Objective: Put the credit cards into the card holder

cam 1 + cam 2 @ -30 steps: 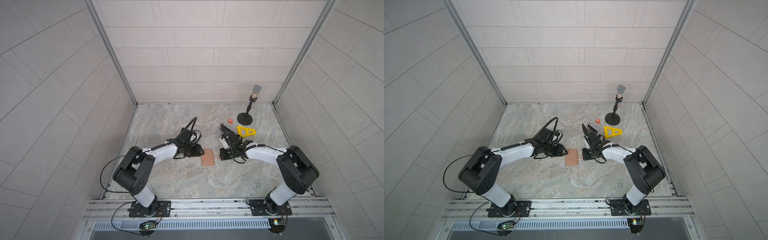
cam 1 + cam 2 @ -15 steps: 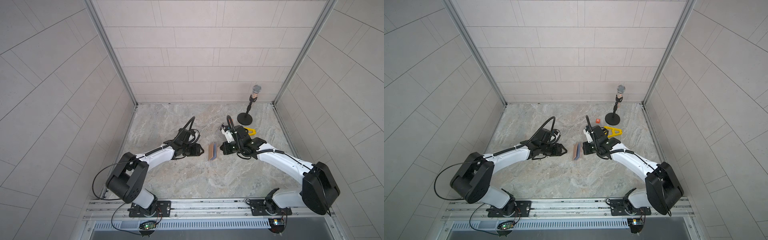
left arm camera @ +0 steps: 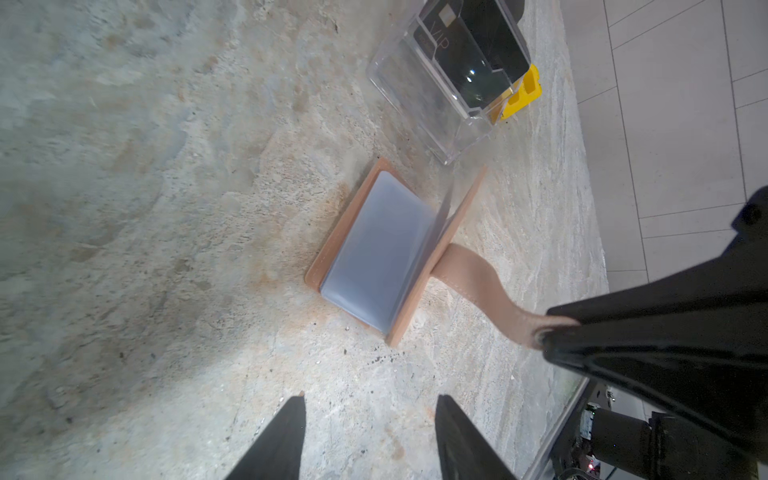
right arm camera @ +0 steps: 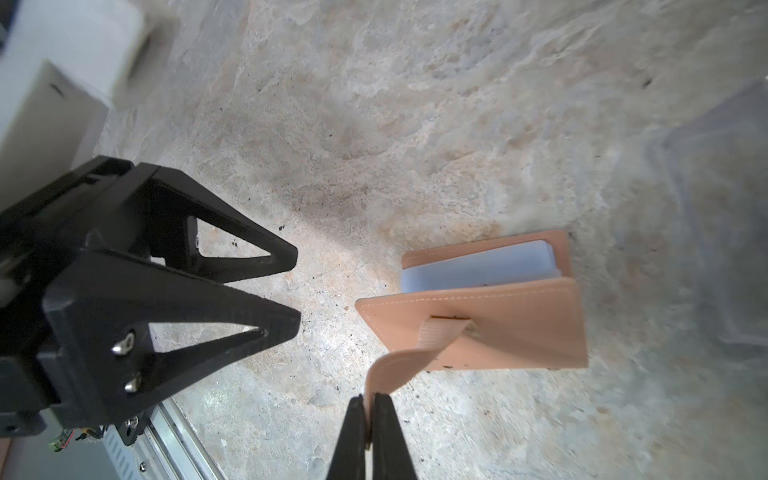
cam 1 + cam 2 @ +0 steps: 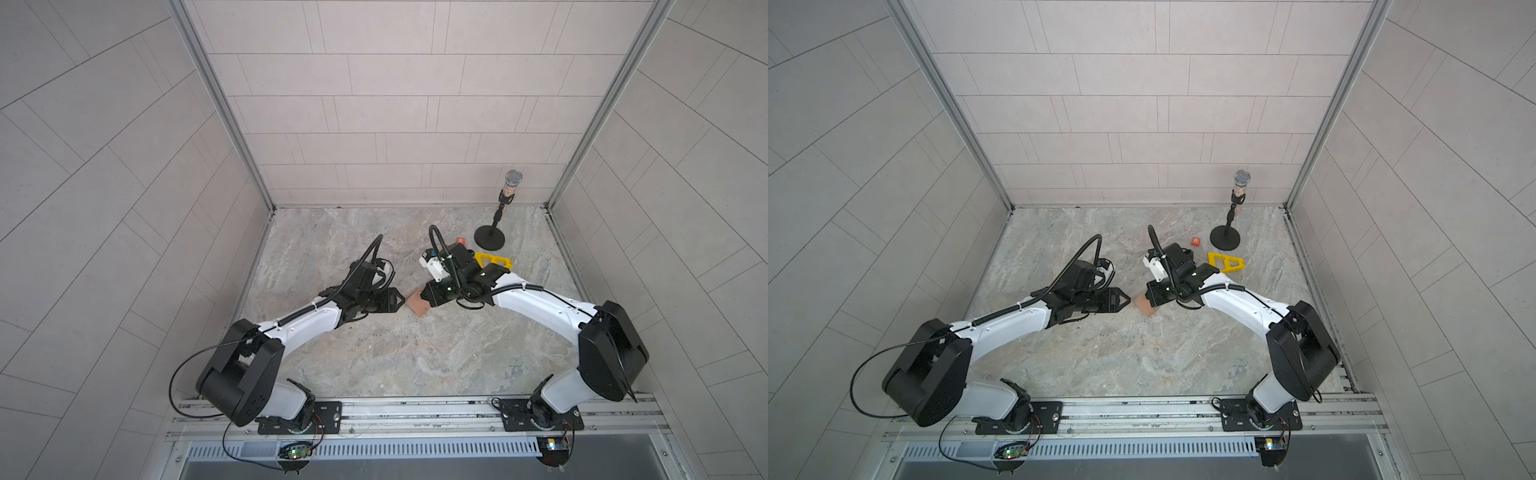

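right gripper [image 4: 369, 402] pinches the tab [image 4: 401, 359] of the holder [image 4: 507, 328], its cover half raised. left gripper [image 3: 370, 405] sits near it, jaws apart, empty.

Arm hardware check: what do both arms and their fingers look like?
The left arm and right arm match: white links, black joint housings, black ribbed cable conduits looping over the wrists. Their fingers are black, triangular, hollow-centred, with silver screws.
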Available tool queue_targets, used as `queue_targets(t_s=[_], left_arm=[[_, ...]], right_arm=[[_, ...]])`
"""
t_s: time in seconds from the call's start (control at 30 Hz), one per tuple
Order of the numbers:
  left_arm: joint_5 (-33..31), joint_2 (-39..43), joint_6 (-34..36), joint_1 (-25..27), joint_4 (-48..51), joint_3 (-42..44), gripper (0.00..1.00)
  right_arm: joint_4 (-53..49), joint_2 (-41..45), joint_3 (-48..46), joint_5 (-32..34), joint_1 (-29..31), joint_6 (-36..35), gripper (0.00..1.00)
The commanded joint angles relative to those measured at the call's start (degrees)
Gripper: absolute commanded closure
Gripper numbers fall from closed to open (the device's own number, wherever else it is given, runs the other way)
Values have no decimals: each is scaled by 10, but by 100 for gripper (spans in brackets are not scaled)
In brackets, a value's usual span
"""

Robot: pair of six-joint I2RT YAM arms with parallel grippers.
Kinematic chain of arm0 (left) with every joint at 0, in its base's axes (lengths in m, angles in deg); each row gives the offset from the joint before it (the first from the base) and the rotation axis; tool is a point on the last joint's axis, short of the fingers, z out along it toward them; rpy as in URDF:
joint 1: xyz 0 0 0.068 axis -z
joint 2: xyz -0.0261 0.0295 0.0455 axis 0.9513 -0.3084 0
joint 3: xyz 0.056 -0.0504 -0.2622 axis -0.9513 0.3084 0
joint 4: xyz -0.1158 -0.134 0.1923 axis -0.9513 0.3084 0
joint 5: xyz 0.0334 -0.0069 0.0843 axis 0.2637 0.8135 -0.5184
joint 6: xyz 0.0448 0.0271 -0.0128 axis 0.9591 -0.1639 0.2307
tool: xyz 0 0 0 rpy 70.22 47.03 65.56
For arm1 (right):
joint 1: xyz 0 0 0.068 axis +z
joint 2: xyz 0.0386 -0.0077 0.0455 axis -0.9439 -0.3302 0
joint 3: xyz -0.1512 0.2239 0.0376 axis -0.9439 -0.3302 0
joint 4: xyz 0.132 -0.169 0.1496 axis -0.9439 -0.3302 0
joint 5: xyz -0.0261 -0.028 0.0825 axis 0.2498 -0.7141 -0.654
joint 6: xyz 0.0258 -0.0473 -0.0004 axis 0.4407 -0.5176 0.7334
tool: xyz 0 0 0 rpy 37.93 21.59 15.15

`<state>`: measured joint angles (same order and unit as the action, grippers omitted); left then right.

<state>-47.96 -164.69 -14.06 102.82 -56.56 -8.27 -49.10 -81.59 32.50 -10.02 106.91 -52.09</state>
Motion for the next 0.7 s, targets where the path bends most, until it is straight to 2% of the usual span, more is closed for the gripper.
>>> queue_targets(t_s=[0.0,0.17,0.3,0.5,0.67], left_arm=[[-31,17,-1,0,6,9,44],[-69,43,-4,-2,11,21,45],[-88,49,-17,-4,-1,29,45],[-47,9,-23,-5,-13,12,45],[-19,-14,-37,-4,-32,11,48]], right_arm=[[-15,-24,22,-24,15,-20,100],[-38,-38,37,-31,22,-44,100],[-59,-20,29,9,21,-58,100],[-70,2,3,50,2,-62,100],[-69,5,-4,58,-18,-50,100]])
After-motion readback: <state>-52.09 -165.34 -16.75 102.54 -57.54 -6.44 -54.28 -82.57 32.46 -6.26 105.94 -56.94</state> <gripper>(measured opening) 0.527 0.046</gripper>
